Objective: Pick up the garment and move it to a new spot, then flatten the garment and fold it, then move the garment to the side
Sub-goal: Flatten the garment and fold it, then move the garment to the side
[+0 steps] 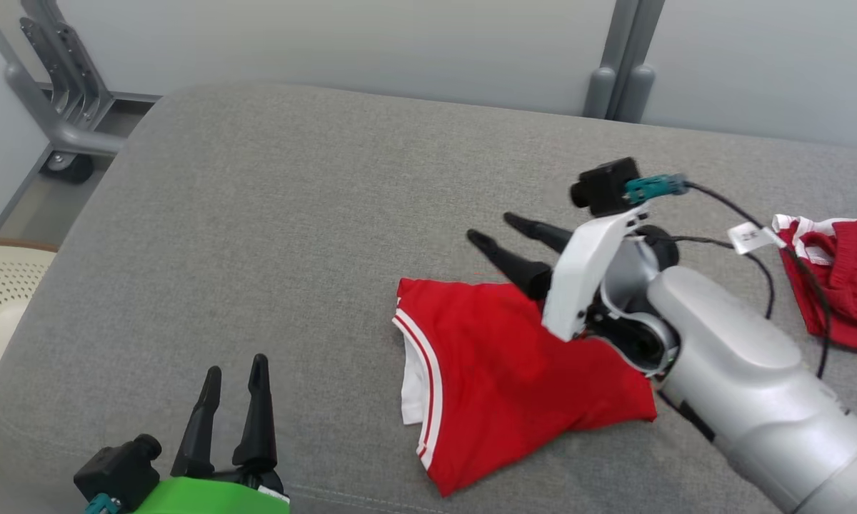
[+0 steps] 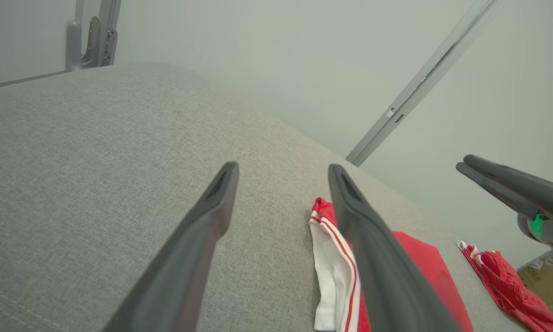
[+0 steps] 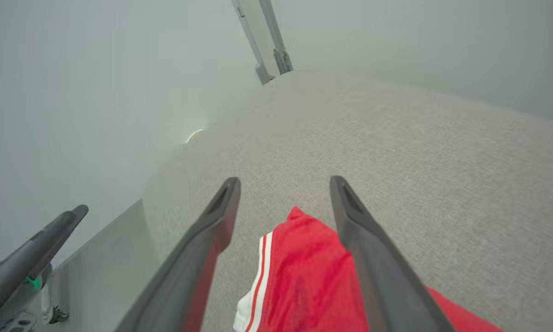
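Right gripper (image 1: 491, 227) is wide open and empty, red fabric garment with white stripes (image 1: 500, 371) just under its fingers; pinching only the top layer would probably unfold it.

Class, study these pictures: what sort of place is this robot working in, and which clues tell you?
Probably an indoor lab or test room rather than a home: a broad grey fabric-covered work surface, plain pale wall panels on grey metal supports, and a red garment laid out.
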{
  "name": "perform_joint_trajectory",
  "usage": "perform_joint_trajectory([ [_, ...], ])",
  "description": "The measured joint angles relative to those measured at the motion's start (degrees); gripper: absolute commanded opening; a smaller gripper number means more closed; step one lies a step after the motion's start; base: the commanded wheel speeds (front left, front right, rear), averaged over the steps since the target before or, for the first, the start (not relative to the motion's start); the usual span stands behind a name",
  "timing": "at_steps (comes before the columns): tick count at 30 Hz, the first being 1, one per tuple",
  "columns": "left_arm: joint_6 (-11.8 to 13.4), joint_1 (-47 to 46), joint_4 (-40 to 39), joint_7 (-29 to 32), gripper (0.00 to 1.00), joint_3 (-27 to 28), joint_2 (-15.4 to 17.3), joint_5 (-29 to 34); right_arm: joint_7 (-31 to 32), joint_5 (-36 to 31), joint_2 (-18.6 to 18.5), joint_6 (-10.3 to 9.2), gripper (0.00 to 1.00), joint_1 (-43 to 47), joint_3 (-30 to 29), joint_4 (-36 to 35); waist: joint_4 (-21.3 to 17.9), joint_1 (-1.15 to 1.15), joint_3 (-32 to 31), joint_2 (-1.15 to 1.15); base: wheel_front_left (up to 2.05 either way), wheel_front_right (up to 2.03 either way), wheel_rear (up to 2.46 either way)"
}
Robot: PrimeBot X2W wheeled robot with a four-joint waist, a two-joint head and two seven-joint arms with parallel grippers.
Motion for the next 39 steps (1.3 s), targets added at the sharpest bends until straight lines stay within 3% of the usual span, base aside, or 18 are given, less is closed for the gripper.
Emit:
perform_joint_trajectory([
  [4, 0.01, 0.95, -0.91, 0.00, 1.00, 0.11, 0.01, 0.00, -1.82, 0.49, -5.82, 0.00, 1.00, 0.27, -3.67, 2.57, -1.81, 0.00, -0.47, 0.00, 0.00, 0.00, 0.00],
  [11, 0.01, 1.13, -1.60, 0.00, 1.00, -0.09, 0.00, 0.04, -2.16, 3.38, -10.50, 0.00, 1.00, 6.87, -4.82, 5.69, -3.98, 0.00, -0.12, 0.00, 0.00, 0.00, 0.00],
  [24, -0.09, 1.05, -2.64, 0.00, 1.00, -2.15, 0.00, 0.63, -3.69, 7.33, -10.84, 0.00, 1.00, 11.06, -5.31, 6.89, -5.34, 0.00, 3.88, 0.00, 0.00, 0.00, 0.00],
  [35, -0.08, -0.46, -2.50, 0.00, 1.00, -2.55, -0.02, 1.19, -2.69, 9.35, -10.48, 0.00, 1.00, 11.06, -3.28, 8.33, -2.45, 0.00, 5.89, 0.00, 0.00, 0.00, 0.00],
  [36, -0.07, -0.46, -2.48, 0.00, 1.00, -2.23, -0.04, 1.18, -2.37, 9.38, -10.37, 0.00, 0.98, 11.06, -2.91, 8.34, -2.23, 0.00, 5.94, 0.00, 0.00, 0.00, 0.00],
  [39, -0.02, -0.46, -2.46, 0.00, 1.00, -1.68, -0.04, 1.18, -2.29, 9.39, -10.09, 0.00, 0.46, 11.06, -2.37, 8.44, -1.98, 0.00, 6.00, 0.00, 0.00, 0.00, 0.00],
])
